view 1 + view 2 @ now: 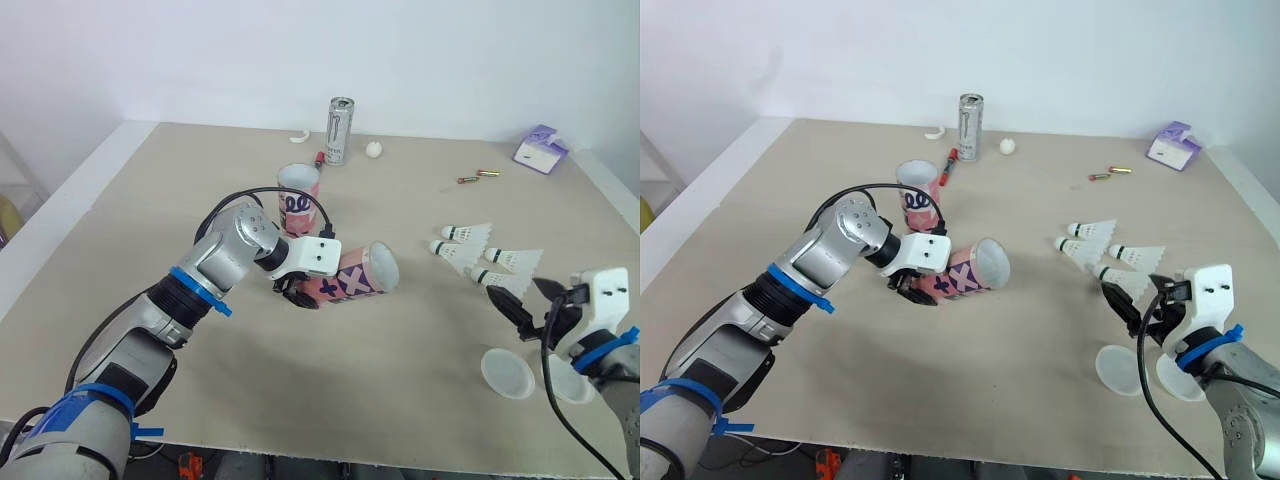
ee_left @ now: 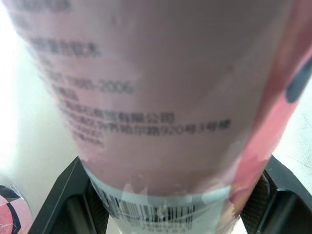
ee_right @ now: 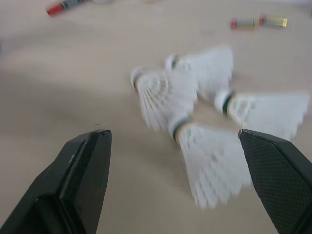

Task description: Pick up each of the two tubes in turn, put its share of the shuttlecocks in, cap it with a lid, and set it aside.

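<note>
STEP: first tube, loading | left gripper point(image 1: 300, 290) clamped around pink tube point(image 1: 362, 272), tube tipped near-horizontal at mid-table, mouth facing right | right gripper point(image 1: 518, 298) wide open, empty, just short of the shuttlecocks point(image 1: 478, 255) | NEXT: I judge I must pinch one shuttlecock and feed it into the mouth.

Beige counter point(image 1: 400, 360), pale raised rim along left side.
Far edge: silver can point(image 1: 340, 130) upright. White curved scrap point(image 1: 299, 137) just beside it, red pen point(image 1: 320, 157) and small white ball point(image 1: 373, 149) near.
Farther right: two batteries point(image 1: 478, 176) end to end. Purple-white packet point(image 1: 540, 150) toward far right corner.
Left of middle: pink upright tube point(image 1: 298, 195), well apart from can.
Right side: four shuttlecocks point(image 1: 512, 259) on their sides in loose cluster, some touching.
Front right: two round whitish lids point(image 1: 507, 372) flat, side by side, one partly hidden.
</note>
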`<move>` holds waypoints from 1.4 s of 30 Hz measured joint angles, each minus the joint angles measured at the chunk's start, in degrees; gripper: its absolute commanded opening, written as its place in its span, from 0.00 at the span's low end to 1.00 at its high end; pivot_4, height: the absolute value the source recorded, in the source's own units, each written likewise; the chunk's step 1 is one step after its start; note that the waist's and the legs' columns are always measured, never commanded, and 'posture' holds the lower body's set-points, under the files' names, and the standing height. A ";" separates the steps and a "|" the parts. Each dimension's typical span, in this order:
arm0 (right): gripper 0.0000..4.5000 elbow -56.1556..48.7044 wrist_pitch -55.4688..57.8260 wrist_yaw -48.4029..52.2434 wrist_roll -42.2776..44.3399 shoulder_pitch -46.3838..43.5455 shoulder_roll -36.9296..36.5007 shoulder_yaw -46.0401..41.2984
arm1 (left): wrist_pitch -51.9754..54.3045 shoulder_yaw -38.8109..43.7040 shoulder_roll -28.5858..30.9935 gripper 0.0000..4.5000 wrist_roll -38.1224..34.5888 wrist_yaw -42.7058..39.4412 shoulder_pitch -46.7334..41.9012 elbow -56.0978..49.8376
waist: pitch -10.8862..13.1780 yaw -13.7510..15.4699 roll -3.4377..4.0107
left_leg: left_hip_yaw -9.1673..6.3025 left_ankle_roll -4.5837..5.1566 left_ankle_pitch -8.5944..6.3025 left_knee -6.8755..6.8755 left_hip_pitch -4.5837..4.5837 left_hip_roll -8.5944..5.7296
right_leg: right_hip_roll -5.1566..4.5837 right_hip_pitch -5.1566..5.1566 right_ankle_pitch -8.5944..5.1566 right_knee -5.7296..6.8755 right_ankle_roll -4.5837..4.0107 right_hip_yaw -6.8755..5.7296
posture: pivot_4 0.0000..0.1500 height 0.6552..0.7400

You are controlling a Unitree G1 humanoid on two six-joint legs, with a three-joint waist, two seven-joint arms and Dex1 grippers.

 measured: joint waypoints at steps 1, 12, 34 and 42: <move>0.99 1.37 -0.42 0.22 -0.33 -0.25 0.00 0.21 | 0.06 0.00 0.02 0.65 0.00 -0.03 0.00 -0.10 | 0.00 0.00 0.00 | 0.00 0.00 0.00 -0.01 0.00 -0.01 | 0.00 0.00 0.00 0.00 0.00 0.00 | 1.00 1.00; 0.99 8.34 -2.03 2.18 -1.52 -5.02 -0.02 4.09 | 1.03 -0.06 0.32 0.65 0.05 0.00 0.38 -1.23 | 0.01 -0.07 0.04 | -0.01 0.00 0.00 -0.02 0.00 -0.01 | 0.06 -0.01 0.00 0.00 -0.01 0.01 | 1.00 1.00; 0.01 12.22 1.11 -0.60 -2.15 -9.19 0.01 6.08 | 1.02 -0.05 0.24 0.65 0.40 0.19 0.42 -1.30 | 0.01 -0.04 0.04 | -0.03 0.00 0.00 -0.03 -0.01 -0.03 | 0.06 0.00 0.00 0.00 0.02 0.01 | 1.00 1.00; 0.01 -0.58 3.86 -1.33 0.40 -3.01 -0.96 2.70 | 0.66 -0.02 -0.01 0.65 0.40 0.16 0.34 -1.02 | 0.01 0.10 0.19 | -0.08 0.00 0.00 -0.05 -0.04 -0.03 | 0.01 -0.01 -0.06 0.01 0.09 0.02 | 1.00 1.00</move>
